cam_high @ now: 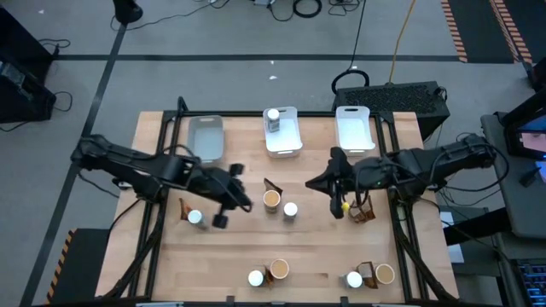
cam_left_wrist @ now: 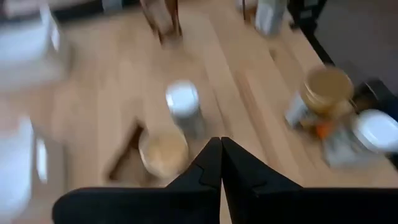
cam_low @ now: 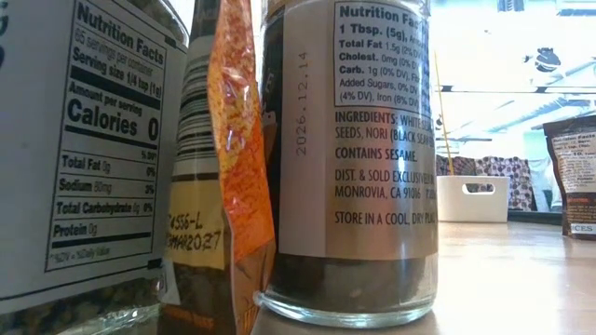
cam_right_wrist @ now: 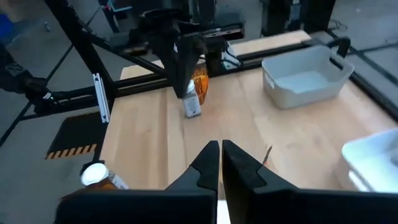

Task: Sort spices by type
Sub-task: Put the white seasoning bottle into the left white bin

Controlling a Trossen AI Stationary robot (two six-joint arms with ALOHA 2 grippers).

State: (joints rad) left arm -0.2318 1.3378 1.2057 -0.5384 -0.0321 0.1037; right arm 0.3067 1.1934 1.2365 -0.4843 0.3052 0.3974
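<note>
The spices stand in groups on the wooden table. In the middle are a brown pouch [cam_high: 273, 186], a tan-topped tub [cam_high: 271, 200] and a white-capped jar [cam_high: 290, 209]. My left gripper [cam_high: 241, 203] hovers shut and empty just left of them; its wrist view shows the tub [cam_left_wrist: 163, 149] and the jar [cam_left_wrist: 183, 101] ahead of the fingertips [cam_left_wrist: 221, 142]. My right gripper [cam_high: 322, 184] hangs shut and empty right of the middle group, beside a pouch [cam_high: 363, 211]. Another jar [cam_high: 273, 118] stands in the middle white tray [cam_high: 294, 136].
A grey tray [cam_high: 205, 136] and a white tray [cam_high: 354, 128] sit along the far edge. A jar and pouch [cam_high: 189, 215] stand at the left. Jars, tubs and a pouch [cam_high: 367, 273] line the near edge, close before the low camera [cam_low: 349, 158].
</note>
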